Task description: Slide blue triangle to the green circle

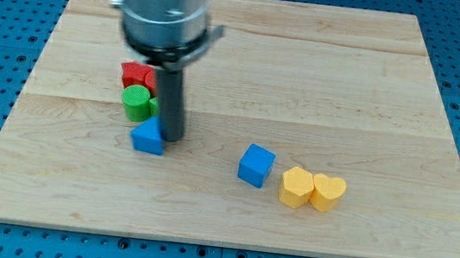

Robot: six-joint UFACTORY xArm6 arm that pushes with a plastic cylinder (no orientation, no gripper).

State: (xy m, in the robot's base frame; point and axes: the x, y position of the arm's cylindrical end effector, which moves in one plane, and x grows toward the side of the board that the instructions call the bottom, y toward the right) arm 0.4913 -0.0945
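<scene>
The blue triangle [148, 136] lies on the wooden board left of centre. The green circle [136, 101] stands just above it, nearly touching. My tip [171, 136] is at the blue triangle's right edge, touching or almost touching it, and below right of the green circle. The rod rises from there and hides part of another green block [154, 106] beside the circle.
A red block [138, 74] sits above the green circle. A blue cube [256, 165] lies right of centre. A yellow block [297, 188] and a yellow heart [328, 192] lie side by side further right. The board's bottom edge [217, 242] is near.
</scene>
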